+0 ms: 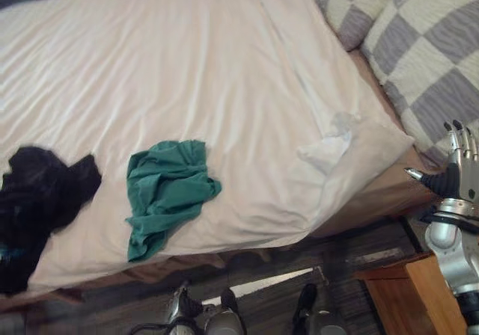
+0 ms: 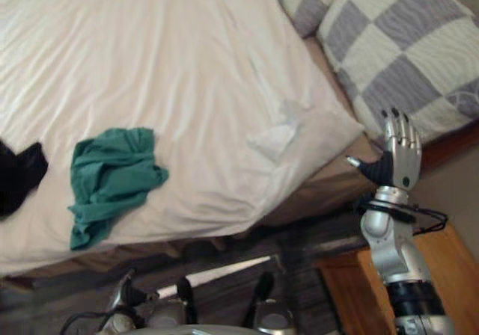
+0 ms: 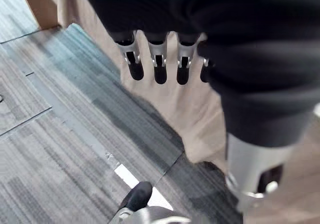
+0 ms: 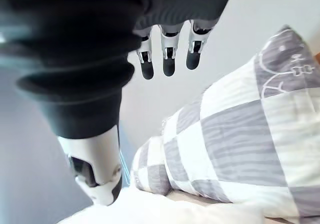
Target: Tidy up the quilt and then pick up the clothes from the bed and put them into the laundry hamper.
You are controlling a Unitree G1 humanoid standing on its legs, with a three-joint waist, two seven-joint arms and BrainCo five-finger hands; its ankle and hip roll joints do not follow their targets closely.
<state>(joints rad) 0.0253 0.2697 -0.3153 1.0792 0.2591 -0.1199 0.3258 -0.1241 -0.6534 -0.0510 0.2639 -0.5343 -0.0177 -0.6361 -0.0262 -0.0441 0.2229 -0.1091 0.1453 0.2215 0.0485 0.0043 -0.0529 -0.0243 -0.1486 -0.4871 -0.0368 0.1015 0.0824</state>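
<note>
Hovering by bed's corner, right hand (image 2: 399, 155) upright, fingers straight, holding nothing. Left hand (image 3: 160, 59) low over floor, fingers relaxed, empty. Quilt (image 1: 187, 88) spread w/ corner rumpled. Green garment (image 1: 166, 189) & black clothes (image 1: 37, 200) near bed edge — careless tug on quilt could slide both off.

Two grey-and-cream checked pillows (image 1: 419, 43) at 2 o'clock; wooden nightstand (image 2: 352, 290) at 5 o'clock; grey striped carpet (image 3: 55, 134) below.

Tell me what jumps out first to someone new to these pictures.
A crumpled green garment lies on the pale quilt near the bed's front edge, with a black garment to its left. Checkered pillows sit at the right end, and the right robot hand is raised beside them, fingers straight.
</note>
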